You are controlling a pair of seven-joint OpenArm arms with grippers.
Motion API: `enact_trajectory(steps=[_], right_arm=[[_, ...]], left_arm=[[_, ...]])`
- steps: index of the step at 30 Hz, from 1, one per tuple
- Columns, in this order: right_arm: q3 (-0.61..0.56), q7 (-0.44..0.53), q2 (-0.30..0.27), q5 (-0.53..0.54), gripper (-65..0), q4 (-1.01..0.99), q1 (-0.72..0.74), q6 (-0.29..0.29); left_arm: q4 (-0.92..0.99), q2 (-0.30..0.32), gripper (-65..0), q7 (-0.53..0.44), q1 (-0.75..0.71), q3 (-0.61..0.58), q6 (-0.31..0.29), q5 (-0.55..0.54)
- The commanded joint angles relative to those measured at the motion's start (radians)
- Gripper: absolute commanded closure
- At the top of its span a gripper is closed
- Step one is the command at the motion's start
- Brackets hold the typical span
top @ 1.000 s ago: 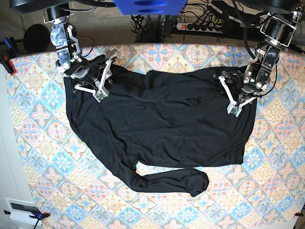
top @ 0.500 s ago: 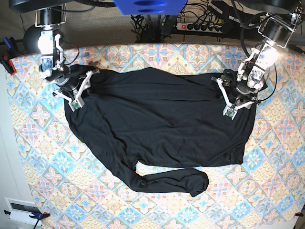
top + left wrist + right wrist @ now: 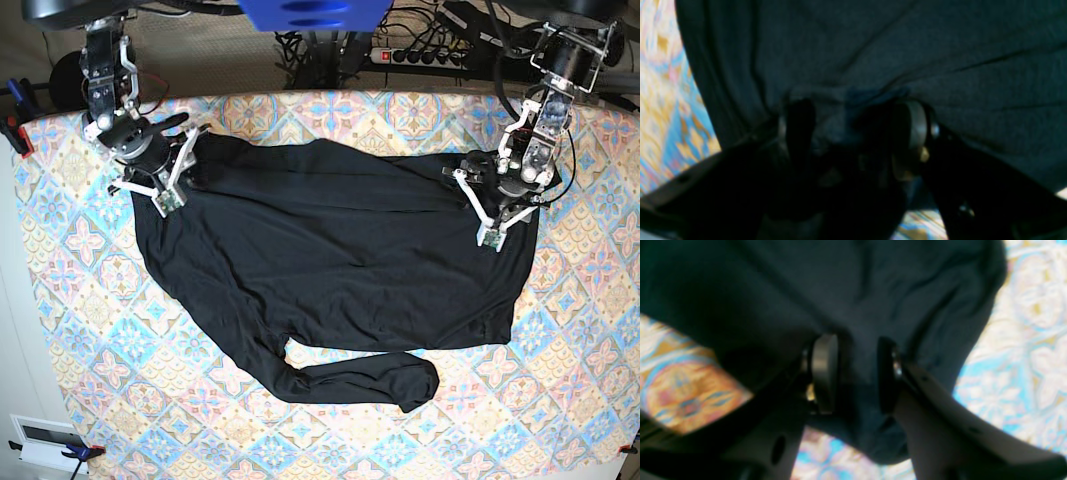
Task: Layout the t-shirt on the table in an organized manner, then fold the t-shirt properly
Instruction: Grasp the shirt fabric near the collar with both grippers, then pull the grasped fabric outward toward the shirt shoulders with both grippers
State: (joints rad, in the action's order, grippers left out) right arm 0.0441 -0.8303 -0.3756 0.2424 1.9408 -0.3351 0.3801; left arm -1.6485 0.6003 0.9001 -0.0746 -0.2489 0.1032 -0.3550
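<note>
We have the t-shirt (image 3: 330,270) lying mostly flat on the table (image 3: 90,300), covering the middle of the base view with its top edge toward 12 o'clock. Starting at 10 o'clock in that view: the right claw (image 3: 165,160) is over the shirt's upper corner there. The right wrist view shows black fabric (image 3: 857,366) lying below its two parted pads (image 3: 823,373), so we read it as open over the t-shirt. Moving across, the body of the shirt looks stretched along the top edge, with faint creases running between the two corners. At 6 o'clock one long sleeve (image 3: 360,380) is curled under the hem and not yet laid out. At 2 o'clock the left claw (image 3: 495,205) is over the opposite upper corner. In the left wrist view a wad of cloth (image 3: 853,113) lies below widely spaced jaws, so we take it as open over the t-shirt. Our judgement: gripping both top corners would let us tension the shirt flat before folding. We are in the layout phase; the sleeve needs straightening next. Risk: fabric slipping from a wide left grip.
</note>
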Motion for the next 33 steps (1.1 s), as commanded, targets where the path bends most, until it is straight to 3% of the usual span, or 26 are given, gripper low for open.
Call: enact_trajectory(steps=[1, 6, 10, 17, 27, 33], right_arm=[[-0.026, 0.022, -0.012, 0.01, -19.2, 0.027, -0.011, 0.0], [-0.22, 0.022, -0.015, 0.01, -19.3, 0.041, -0.026, 0.0], [-0.33, 0.022, -0.015, 0.008, -19.1, 0.041, 0.023, 0.0], [-0.367, 0.012, -0.013, 0.008, -19.1, 0.035, 0.101, 0.0], [-0.375, 0.01, -0.018, 0.008, -19.3, 0.032, 0.1, 0.0], [-0.376, 0.002, -0.018, 0.008, -19.3, 0.026, 0.097, 0.0]], left_arm=[[-0.023, 0.007, -36.2, 0.015, 0.006, 0.043, 0.01, -0.008], [-0.075, -0.07, -36.2, 0.026, -0.011, 0.244, 0.01, -0.16], [-0.121, -0.093, -36.2, 0.086, -0.055, 0.397, 0.01, -0.293], [-0.175, -0.092, -36.2, 0.236, -0.173, 0.583, 0.01, -0.465], [-0.172, 0.039, -36.2, 0.241, -0.255, 0.526, 0.01, -0.433], [-0.163, 0.04, -36.2, 0.239, -0.205, 0.477, 0.01, -0.298]])
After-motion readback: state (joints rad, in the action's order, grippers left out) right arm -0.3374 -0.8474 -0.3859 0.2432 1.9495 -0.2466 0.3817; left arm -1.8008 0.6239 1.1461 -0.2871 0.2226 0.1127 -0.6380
